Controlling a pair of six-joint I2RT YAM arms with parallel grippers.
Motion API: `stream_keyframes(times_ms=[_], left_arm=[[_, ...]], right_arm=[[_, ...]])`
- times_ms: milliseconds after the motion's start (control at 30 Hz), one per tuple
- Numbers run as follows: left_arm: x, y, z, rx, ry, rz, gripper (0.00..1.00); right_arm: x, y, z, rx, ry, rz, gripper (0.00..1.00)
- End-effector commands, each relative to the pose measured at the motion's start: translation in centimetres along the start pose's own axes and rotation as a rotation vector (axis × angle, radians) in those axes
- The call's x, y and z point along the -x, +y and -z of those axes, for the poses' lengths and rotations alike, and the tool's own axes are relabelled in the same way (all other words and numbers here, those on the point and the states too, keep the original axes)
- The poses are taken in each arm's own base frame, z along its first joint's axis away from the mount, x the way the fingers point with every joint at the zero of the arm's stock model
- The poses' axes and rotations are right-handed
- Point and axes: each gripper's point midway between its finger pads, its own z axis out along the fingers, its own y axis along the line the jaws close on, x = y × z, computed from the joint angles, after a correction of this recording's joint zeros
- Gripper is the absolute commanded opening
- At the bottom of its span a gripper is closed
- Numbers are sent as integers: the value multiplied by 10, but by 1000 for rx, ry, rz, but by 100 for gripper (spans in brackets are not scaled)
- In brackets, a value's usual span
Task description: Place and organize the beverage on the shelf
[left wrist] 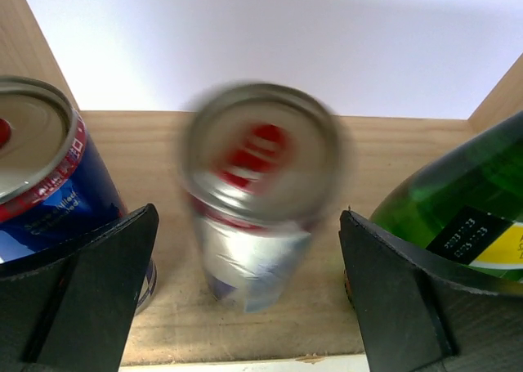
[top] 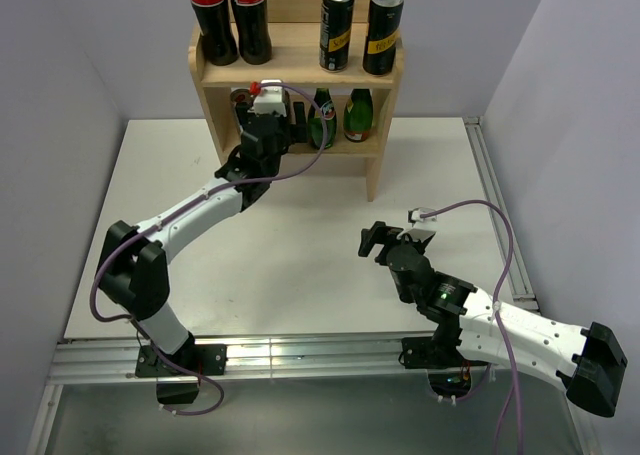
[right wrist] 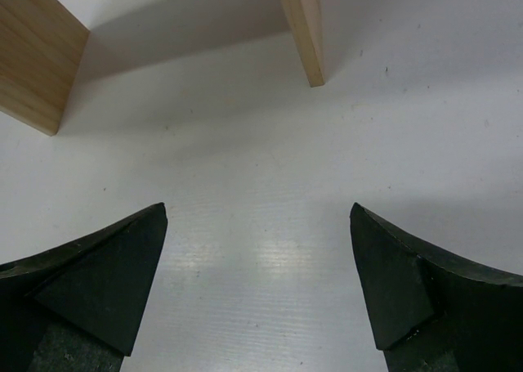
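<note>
**A:** Where's the drink?

**B:** The silver can (left wrist: 261,151) stands on the middle tier of the shelf (top: 296,72). It sits between the fingers of the left gripper (left wrist: 248,221), which are spread wide with a gap on each side and touch nothing.

**A:** Settled?

**B:** Hard to say. It's smeared in the wrist view, so it may be rocking (or the camera is shaking).

**A:** What could go wrong?

**B:** It's a tight slot. A blue can (left wrist: 49,176) sits just beside the left finger and a green bottle (left wrist: 458,192) just beside the right one. Pulling out crooked could clip either neighbour, or knock the silver can over if it's unsteady.

**A:** The other arm?

**B:** The right gripper (right wrist: 257,217) hangs over the table (right wrist: 409,127), fingers apart and holding nothing, well apart from the shelf.
</note>
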Motion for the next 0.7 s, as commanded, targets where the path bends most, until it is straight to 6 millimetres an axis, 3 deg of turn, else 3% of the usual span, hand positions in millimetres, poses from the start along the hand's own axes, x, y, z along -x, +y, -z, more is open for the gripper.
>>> stream_keyframes(times_ms=[0, 233, 500, 667], left_arm=[[42, 5, 9, 6, -100, 65, 99], [40, 5, 11, -2, -94, 69, 99], [35, 11, 26, -12, -78, 100, 99], [25, 3, 38, -72, -46, 104, 99]], right_arm=[[4, 0, -1, -16, -21, -24, 100], [4, 0, -1, -16, -21, -22, 100], [3, 1, -2, -16, -19, -20, 100], [3, 1, -2, -16, -16, -18, 100]])
